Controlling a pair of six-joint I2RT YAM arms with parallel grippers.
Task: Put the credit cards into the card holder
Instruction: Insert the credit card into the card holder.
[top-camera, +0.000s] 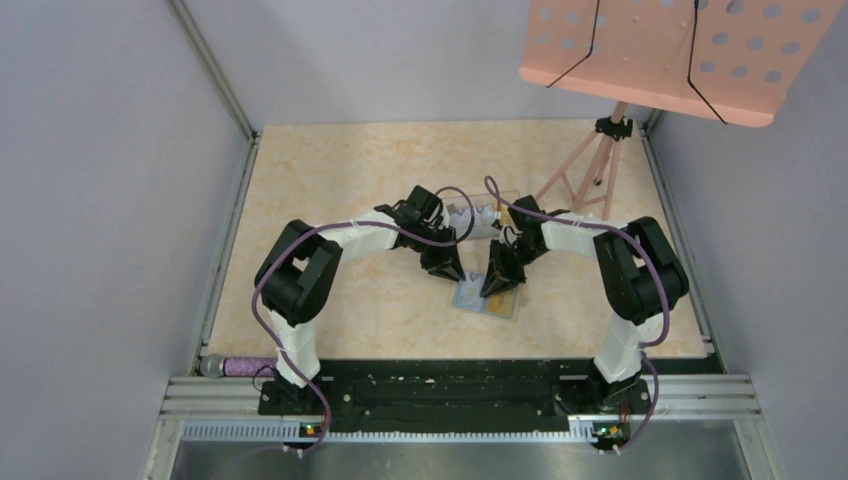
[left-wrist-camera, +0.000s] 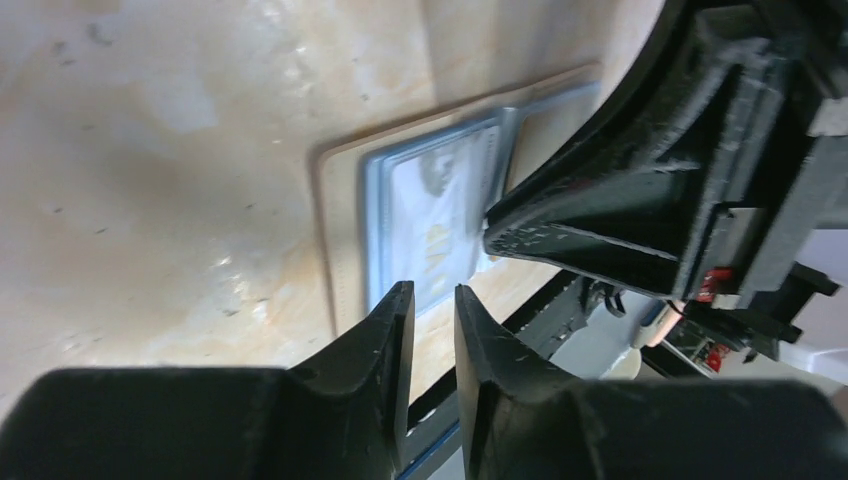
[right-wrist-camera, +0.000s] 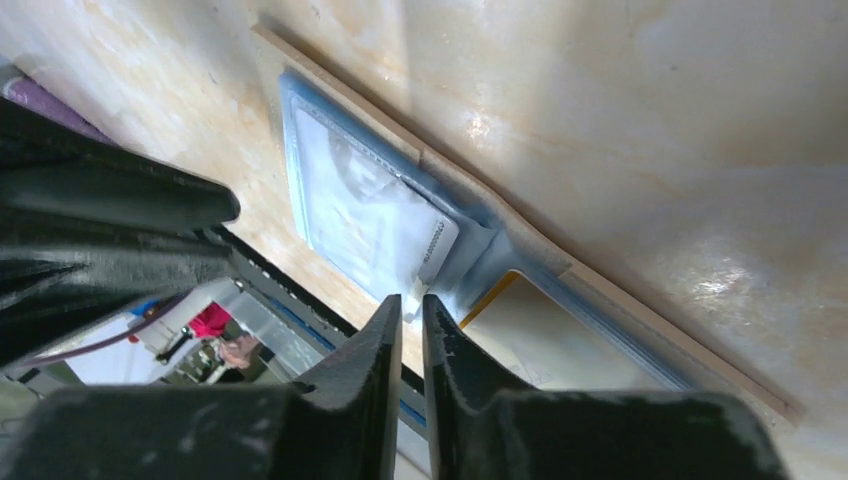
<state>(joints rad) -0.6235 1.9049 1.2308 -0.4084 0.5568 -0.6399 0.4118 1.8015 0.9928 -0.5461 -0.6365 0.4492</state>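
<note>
Card holder (top-camera: 503, 306) lies unfolded flat on table (top-camera: 330, 200), near the middle and toward the near edge. It sits under both arms' fingertips. Tan outer rim, blue-grey lining facing up.

Silvery card (right-wrist-camera: 365, 205) sits inside one half of the lining, most of its face showing. The left wrist view shows the same card, blurred. A yellow-orange card (right-wrist-camera: 488, 298) fills much of the other half, beside the fold.

Right gripper (right-wrist-camera: 412, 300) points down at the fold, its tips just above the silvery card's near corner. Jaws stand at a thin slit. A pale scrap shows right at the tips; cannot tell whether anything is pinched or the tips only hover there.

Left gripper (left-wrist-camera: 432, 290) hangs over the far edge of the holder on the silvery card's side. Its jaws are a narrow way apart with nothing between them. Contact with the holder cannot be made out.

The two grippers tilt toward each other from either side, tips near but apart.

Behind them on the table, a clear container (top-camera: 482, 213), contents unreadable. Far right corner, a pink perforated music stand (top-camera: 680, 50) on a tripod. Grey walls on three sides.
</note>
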